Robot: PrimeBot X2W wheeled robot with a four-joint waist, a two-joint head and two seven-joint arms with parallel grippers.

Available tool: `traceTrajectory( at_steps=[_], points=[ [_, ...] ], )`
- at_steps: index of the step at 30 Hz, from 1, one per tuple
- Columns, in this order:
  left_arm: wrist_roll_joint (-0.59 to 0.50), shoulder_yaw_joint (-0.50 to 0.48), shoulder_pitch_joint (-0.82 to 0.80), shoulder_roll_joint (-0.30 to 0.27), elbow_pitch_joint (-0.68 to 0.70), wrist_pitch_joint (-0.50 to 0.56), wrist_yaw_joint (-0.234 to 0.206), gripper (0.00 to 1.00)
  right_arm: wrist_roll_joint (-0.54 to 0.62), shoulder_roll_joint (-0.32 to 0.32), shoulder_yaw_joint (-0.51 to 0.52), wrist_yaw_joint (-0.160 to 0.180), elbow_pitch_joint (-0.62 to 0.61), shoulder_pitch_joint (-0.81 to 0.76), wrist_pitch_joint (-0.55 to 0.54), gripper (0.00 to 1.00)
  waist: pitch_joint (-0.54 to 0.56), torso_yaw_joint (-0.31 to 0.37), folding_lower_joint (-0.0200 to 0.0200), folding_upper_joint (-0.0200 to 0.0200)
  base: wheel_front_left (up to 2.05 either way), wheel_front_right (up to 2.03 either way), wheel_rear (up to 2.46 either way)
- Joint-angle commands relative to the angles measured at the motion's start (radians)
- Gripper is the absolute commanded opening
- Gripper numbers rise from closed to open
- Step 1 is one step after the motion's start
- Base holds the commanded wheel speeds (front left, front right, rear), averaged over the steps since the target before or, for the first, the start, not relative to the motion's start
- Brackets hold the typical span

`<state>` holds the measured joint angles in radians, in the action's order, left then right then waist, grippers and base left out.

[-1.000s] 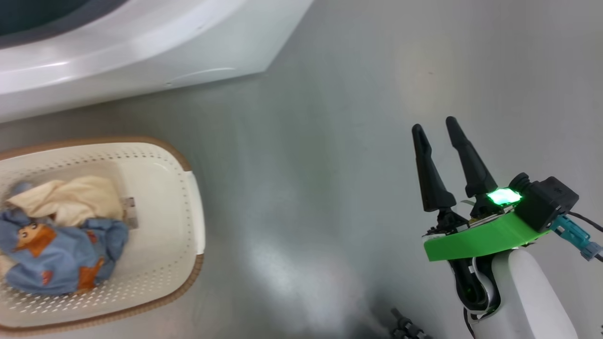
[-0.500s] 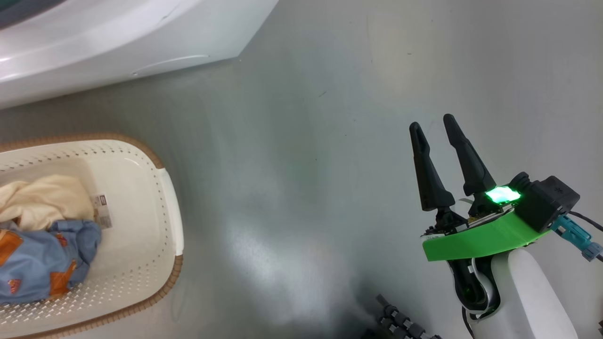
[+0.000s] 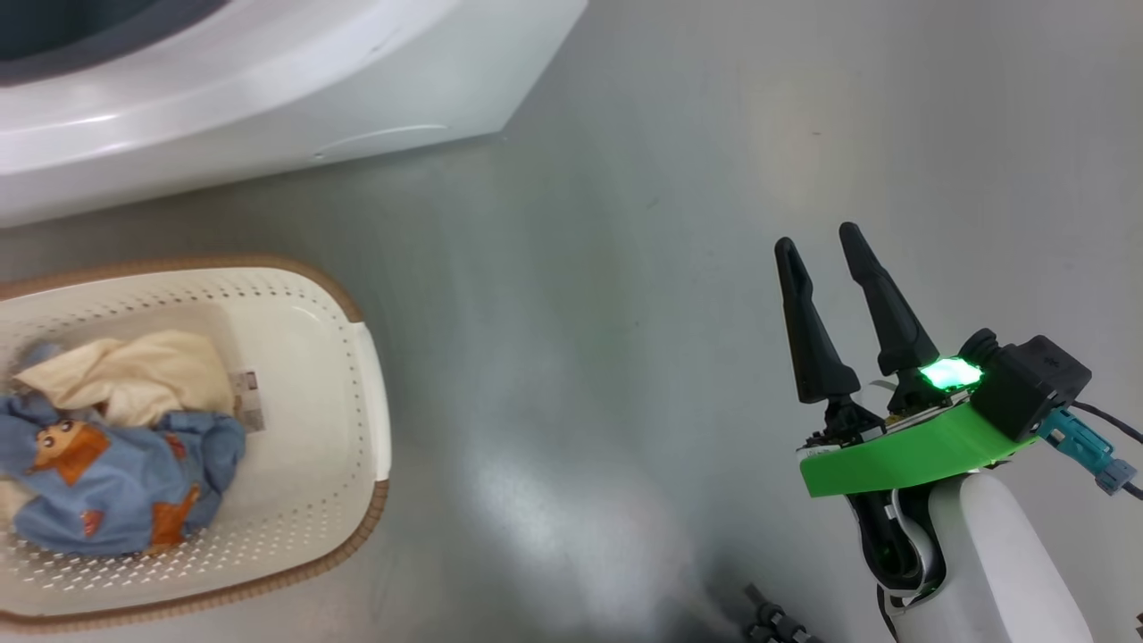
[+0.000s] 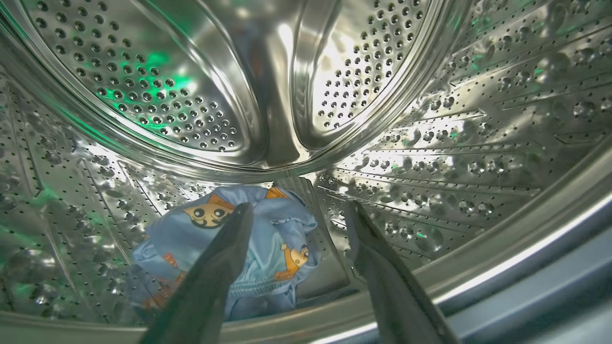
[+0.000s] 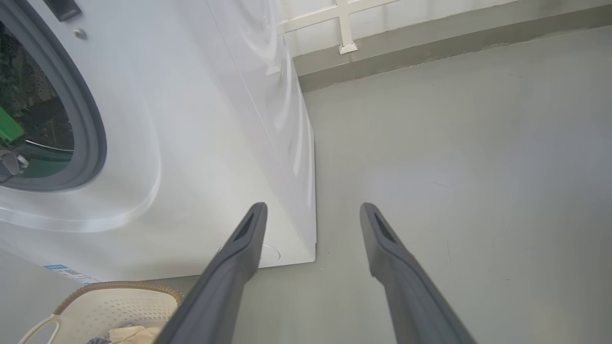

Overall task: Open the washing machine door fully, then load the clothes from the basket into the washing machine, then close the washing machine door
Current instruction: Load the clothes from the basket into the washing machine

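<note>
My left gripper (image 4: 299,206), inside the drum (image 4: 191,95), has just spread its fingers, and a light blue garment (image 4: 272,229) lies freed on the steel just beyond them. My right gripper (image 3: 817,238) hangs spread and empty; more clothes (image 3: 116,482) wait in the basket (image 3: 304,402), so loading is unfinished.

Here's the right gripper (image 3: 818,239): two long, tapering black fingers (image 3: 808,330) set on a bright green curved plate (image 3: 902,451), a green light (image 3: 948,373) glowing at their base. Beside it sit a boxy black camera (image 3: 1027,379), a teal plug (image 3: 1076,439) with a dark cable (image 3: 1107,413), and a smooth white forearm (image 3: 991,563). On the left gripper (image 4: 299,210), the fingers look slim and dark grey.
</note>
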<state>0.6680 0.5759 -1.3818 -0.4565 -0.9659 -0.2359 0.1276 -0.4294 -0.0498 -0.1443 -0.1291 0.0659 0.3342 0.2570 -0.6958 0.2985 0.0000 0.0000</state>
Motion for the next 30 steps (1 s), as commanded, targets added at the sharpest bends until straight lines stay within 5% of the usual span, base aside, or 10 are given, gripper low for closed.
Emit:
traceTrajectory(
  at_steps=[1, 10, 30],
  points=[
    [0.010, -0.008, 0.014, -0.039, 0.028, -0.009, 0.003, 1.00, 0.013, 0.000, -0.013, -0.002, -0.016, -0.003, 0.005, 1.00, 0.018, -0.018, 0.0000, 0.0000, 0.00, 0.00, 0.00],
    [0.057, -0.024, 0.135, -0.037, 0.125, -0.025, 0.003, 1.00, 0.031, 0.000, -0.001, -0.002, 0.002, 0.000, 0.005, 1.00, 0.078, -0.061, 0.0000, 0.0000, 0.00, 0.00, 0.00],
    [-0.052, -0.232, 0.567, 0.012, 0.444, -0.026, -0.015, 1.00, 0.062, 0.000, 0.017, -0.002, 0.053, -0.017, 0.005, 1.00, 0.254, -0.132, 0.0000, 0.0000, 0.00, 0.00, 0.00]
  ],
)
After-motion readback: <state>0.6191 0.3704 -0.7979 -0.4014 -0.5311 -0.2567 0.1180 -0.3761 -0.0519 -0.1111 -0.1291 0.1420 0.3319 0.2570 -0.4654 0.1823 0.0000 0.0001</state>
